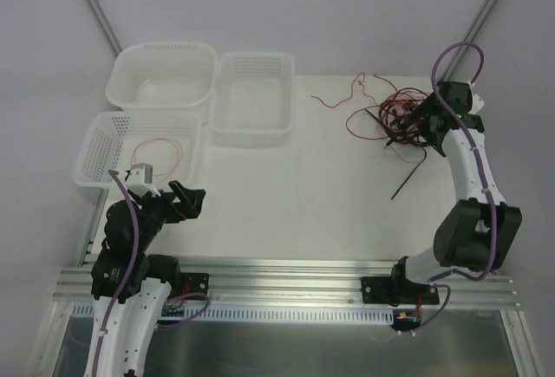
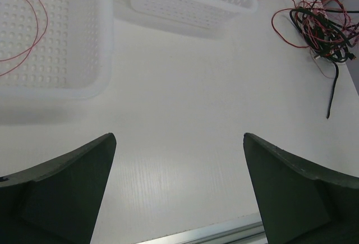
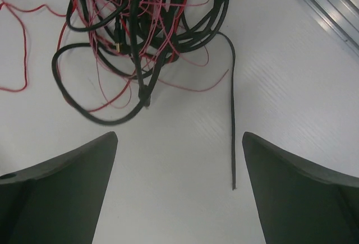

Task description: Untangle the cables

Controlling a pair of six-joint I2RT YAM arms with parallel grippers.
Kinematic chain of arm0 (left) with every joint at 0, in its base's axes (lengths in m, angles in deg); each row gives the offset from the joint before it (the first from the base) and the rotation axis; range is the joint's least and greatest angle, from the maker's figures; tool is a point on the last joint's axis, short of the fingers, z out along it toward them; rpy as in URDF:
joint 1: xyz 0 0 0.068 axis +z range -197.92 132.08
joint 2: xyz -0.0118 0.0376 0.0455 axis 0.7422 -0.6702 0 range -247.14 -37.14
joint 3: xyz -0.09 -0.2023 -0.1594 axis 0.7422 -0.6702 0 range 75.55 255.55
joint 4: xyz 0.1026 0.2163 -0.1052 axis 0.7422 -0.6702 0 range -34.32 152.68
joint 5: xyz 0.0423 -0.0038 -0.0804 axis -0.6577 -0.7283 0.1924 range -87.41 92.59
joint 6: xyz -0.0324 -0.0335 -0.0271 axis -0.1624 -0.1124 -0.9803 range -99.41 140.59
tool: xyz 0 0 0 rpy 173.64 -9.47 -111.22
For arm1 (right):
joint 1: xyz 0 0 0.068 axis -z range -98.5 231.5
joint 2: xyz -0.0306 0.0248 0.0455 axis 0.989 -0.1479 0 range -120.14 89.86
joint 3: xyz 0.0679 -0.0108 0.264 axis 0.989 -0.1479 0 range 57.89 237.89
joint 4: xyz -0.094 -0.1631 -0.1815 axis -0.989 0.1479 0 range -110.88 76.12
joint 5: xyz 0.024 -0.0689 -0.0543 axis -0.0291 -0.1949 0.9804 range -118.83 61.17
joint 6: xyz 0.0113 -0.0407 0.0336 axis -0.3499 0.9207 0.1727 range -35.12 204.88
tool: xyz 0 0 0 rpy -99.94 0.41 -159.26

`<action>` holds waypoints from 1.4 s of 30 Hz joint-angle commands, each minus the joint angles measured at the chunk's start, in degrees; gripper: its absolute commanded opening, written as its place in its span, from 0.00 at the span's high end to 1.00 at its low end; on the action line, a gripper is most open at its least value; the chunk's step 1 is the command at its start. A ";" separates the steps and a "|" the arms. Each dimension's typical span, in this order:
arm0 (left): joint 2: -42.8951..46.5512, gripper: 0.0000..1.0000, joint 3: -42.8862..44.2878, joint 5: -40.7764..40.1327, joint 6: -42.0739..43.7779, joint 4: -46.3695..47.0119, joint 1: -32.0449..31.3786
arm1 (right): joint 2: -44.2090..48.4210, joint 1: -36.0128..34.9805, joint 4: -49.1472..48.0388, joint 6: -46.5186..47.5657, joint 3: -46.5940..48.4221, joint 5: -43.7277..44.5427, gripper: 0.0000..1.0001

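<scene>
The cables (image 1: 388, 119) lie in a tangle of thin red wires and thicker black cables at the table's far right. One black cable end (image 1: 408, 178) trails out straight toward the near side. My right gripper (image 1: 414, 127) is open and empty, hovering at the tangle's right edge. In the right wrist view the tangle (image 3: 146, 25) lies ahead of the gripper (image 3: 179, 137), and the straight black end (image 3: 233, 132) stops just inside the right finger. My left gripper (image 1: 186, 199) is open and empty at the near left, far from the tangle (image 2: 325, 25). A single red wire (image 1: 160, 152) lies in the front left basket.
Three white perforated baskets stand at the far left: a front left one (image 1: 95, 147), a back left one (image 1: 121, 74) and a middle one (image 1: 251, 130). A loose red wire (image 1: 334, 100) stretches left from the tangle. An aluminium rail (image 1: 286, 277) runs along the near edge.
</scene>
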 commanded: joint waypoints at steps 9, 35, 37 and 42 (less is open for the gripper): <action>0.48 0.01 -0.78 2.69 1.71 3.73 0.15 | -27.85 4.50 -9.42 -11.33 14.92 -3.93 0.00; -1.62 0.01 -1.30 7.17 1.98 4.69 0.15 | 4.43 -10.42 -3.01 1.14 -22.12 -2.97 0.99; -3.03 0.01 -1.30 9.01 2.15 4.96 0.15 | 8.76 -15.69 -0.90 1.84 -25.22 -3.41 1.00; -6.98 0.01 -1.22 12.53 2.15 5.40 0.15 | 21.84 -32.27 4.11 3.60 -31.81 -4.46 0.99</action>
